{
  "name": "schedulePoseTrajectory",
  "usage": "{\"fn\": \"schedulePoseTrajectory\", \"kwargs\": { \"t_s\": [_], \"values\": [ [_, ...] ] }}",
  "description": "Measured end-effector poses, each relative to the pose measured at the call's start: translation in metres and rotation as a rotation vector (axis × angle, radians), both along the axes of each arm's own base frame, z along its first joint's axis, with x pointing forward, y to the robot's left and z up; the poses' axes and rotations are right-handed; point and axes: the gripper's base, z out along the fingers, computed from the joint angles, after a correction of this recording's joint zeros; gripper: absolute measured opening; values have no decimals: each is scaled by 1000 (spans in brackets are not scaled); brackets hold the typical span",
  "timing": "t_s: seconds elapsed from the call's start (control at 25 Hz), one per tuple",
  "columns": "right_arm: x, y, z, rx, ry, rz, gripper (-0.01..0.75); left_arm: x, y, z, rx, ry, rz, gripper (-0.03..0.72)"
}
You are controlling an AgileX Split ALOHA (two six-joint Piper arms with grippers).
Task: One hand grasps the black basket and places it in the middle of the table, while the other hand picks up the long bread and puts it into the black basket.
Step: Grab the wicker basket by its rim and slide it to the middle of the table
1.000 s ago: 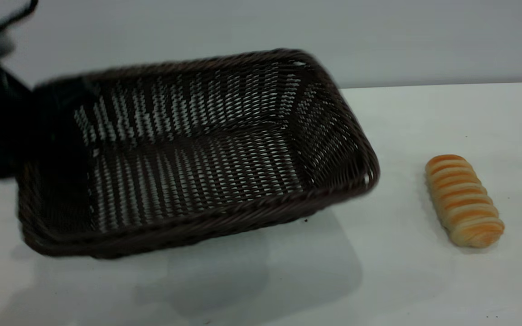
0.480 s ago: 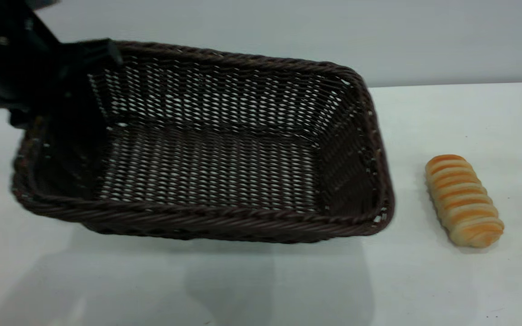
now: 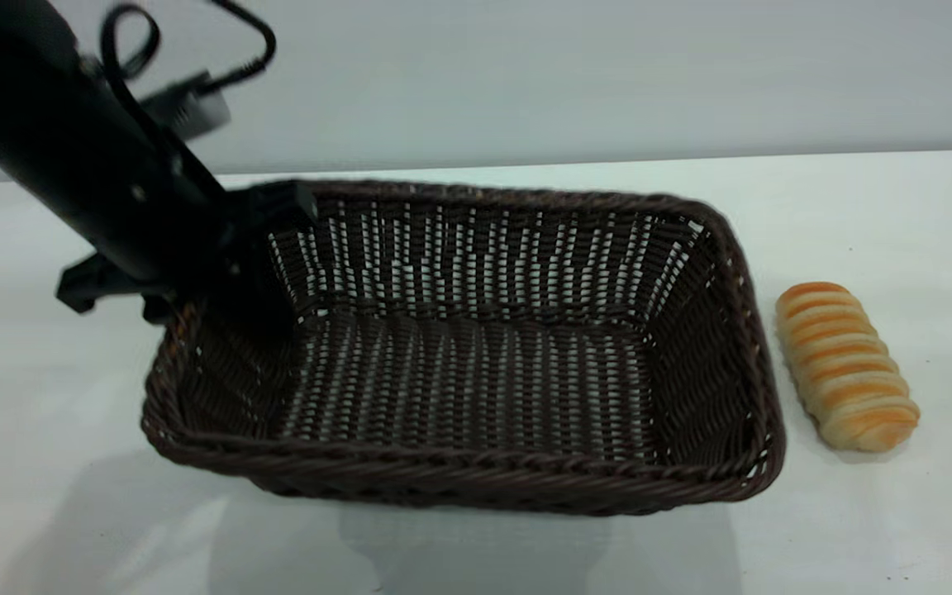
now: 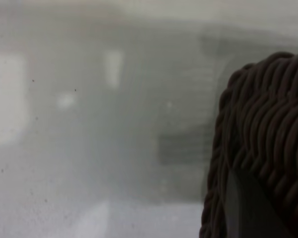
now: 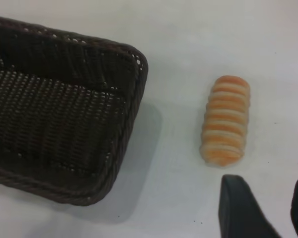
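The black basket [image 3: 476, 487] is a large dark woven tray in the middle of the table [image 3: 856, 207], empty, with its shadow spread under its front wall. I cannot tell whether it touches the table. My left gripper [image 3: 224, 256] is shut on the basket's left rim, one finger [image 4: 241, 208] pressed against the wicker. The long bread [image 3: 846, 366], striped orange and cream, lies on the table just right of the basket. In the right wrist view the bread [image 5: 225, 120] lies beside the basket's corner [image 5: 134, 94]. My right gripper [image 5: 268, 201] hovers part open, high above the table and well away from it, holding nothing.
A plain grey wall [image 3: 608, 74] runs behind the table's far edge. A black cable [image 3: 129, 49] loops above the left arm. White tabletop stretches in front of the basket and around the bread.
The left arm has carried the basket to the right and down, and the basket has levelled out from its tilt. The bread has not moved.
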Motion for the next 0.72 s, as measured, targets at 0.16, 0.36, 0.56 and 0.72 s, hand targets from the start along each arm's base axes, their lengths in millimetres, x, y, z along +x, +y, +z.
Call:
{"fn": "schedulePoseTrajectory", "kwargs": {
  "t_s": [0.16,0.36,0.56,0.72],
  "values": [
    [0,0,0,-1,-1,2,243,1,1,-14,14,18,5,239],
    [0,0,0,0,-1,2,243,3,1,-17,22,3,13,239],
    [0,0,0,1,-1,2,243,6,2,-22,30,-5,24,239],
    [0,0,0,-1,-1,4,243,3,2,-39,40,44,30,237]
  ]
}}
